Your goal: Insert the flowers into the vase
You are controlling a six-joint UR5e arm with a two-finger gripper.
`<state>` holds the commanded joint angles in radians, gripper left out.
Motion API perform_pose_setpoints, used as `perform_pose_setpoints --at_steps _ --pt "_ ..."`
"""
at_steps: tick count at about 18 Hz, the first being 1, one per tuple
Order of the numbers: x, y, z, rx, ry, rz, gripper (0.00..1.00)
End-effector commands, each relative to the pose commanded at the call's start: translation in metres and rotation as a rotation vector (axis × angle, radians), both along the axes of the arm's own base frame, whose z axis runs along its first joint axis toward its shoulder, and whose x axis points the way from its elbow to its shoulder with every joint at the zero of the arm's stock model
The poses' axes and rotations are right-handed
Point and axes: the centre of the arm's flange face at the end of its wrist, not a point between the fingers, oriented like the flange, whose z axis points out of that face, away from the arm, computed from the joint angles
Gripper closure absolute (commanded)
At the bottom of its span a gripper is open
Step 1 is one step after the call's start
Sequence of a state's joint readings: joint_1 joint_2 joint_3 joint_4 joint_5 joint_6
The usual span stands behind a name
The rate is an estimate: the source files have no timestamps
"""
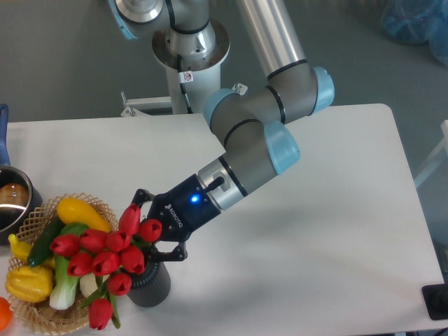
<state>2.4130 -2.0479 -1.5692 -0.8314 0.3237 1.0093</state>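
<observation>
The flowers (105,255), a bunch of red tulips with green stems, hang low over the table's front left. My gripper (148,227) is shut on the flowers from the right, and the buds cover its fingertips. The vase (152,287), a dark grey ribbed cylinder, stands directly below the gripper and the right side of the bunch. Buds hide most of its mouth. The bunch leans left, reaching over the basket's edge. I cannot tell whether the stem ends are inside the vase.
A wicker basket (42,318) with yellow and green toy vegetables sits at the front left, touching the flowers' spread. A metal pot (10,203) stands at the left edge. The robot base (189,49) is behind the table.
</observation>
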Motion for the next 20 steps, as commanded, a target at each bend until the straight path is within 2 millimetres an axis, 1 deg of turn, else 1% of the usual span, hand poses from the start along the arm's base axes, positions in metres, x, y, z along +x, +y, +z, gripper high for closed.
perform_pose_setpoints --at_steps 2,3,4,7,9,12,16,17,19,20 --pt "0.001 -0.001 -0.005 0.006 0.014 -0.007 0.51" --pt "0.002 -0.002 -0.009 0.005 0.021 -0.010 0.34" --pt "0.003 -0.003 -0.013 0.004 0.039 -0.014 0.23" --pt "0.006 -0.007 -0.021 -0.008 0.057 -0.018 0.06" --pt "0.007 -0.009 -0.023 -0.012 0.055 -0.017 0.01" --pt "0.007 -0.011 -0.023 -0.013 0.054 -0.015 0.01" --pt "-0.003 -0.018 -0.019 -0.010 0.061 0.003 0.01" --pt "-0.007 -0.022 -0.017 -0.006 0.065 0.011 0.01" --pt "-0.011 -0.027 -0.020 -0.010 0.062 0.020 0.00" --pt "-0.014 -0.031 -0.017 -0.005 0.067 0.026 0.00"
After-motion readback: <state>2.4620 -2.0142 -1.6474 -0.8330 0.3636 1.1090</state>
